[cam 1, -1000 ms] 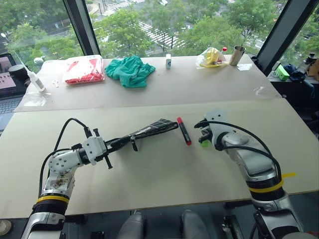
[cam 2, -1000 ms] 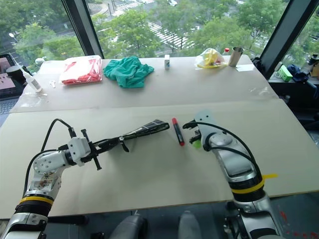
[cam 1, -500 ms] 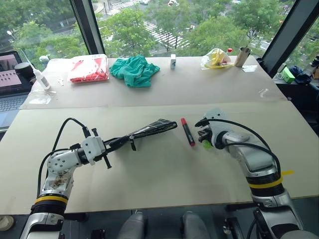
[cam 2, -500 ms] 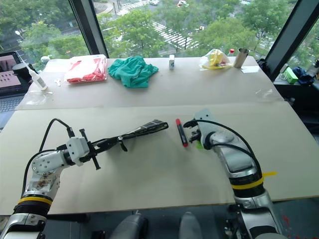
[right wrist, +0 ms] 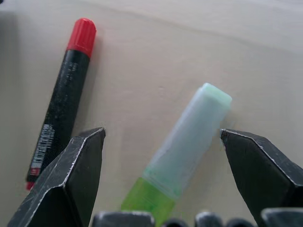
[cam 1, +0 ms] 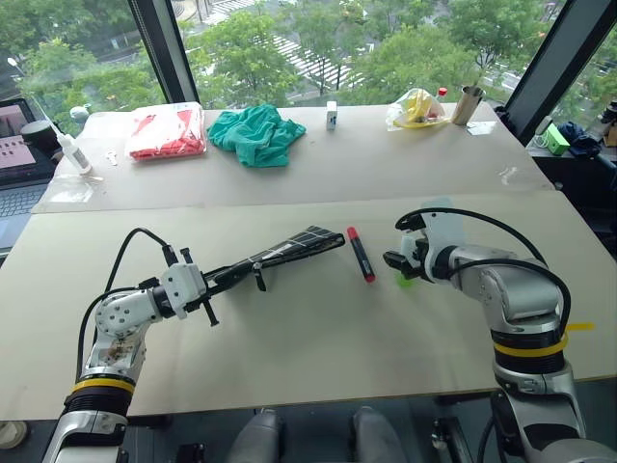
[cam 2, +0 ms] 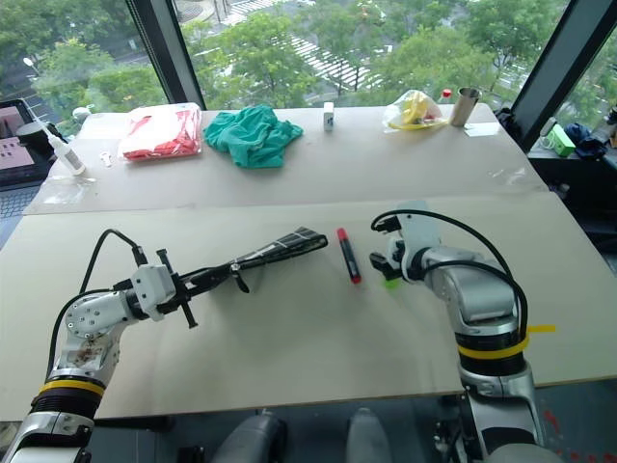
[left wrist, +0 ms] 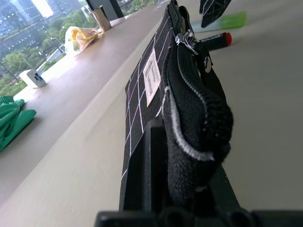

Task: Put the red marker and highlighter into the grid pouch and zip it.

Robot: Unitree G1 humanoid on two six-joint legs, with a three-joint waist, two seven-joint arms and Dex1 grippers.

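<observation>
A: Left side first, what was there?

B: Left gripper (cam 1: 224, 281) was clamped tight on one end of the flat black fabric grid pouch with thin white lines (cam 1: 294, 247), holding it off the beige tabletop (cam 1: 289, 338) so it stuck out toward the middle. In the left wrist view the pouch's white label (left wrist: 151, 77) and black zipper (left wrist: 189, 80) ran away from the fingers.

A: Next over?

B: The slim dark-barrelled red marker with red cap (cam 1: 360, 255) lay flat on the table just beside the pouch's far end, not touching it that I could tell.

A: And the highlighter?

B: The short stubby highlighter with pale translucent body and lime-green end (right wrist: 182, 151) lay on the table near the marker, apart from it. Right gripper (cam 1: 403, 262) hung over it with its black fingers (right wrist: 71, 175) spread wide, one either side, holding nothing. One fingertip looked close to the pale cap; contact unclear.

A: Background stuff?

B: On the far table: a red-and-white plastic bag (cam 1: 164, 133), a crumpled green cloth (cam 1: 253, 135), a yellow bag (cam 1: 413, 108), a metal cup (cam 1: 468, 104).
</observation>
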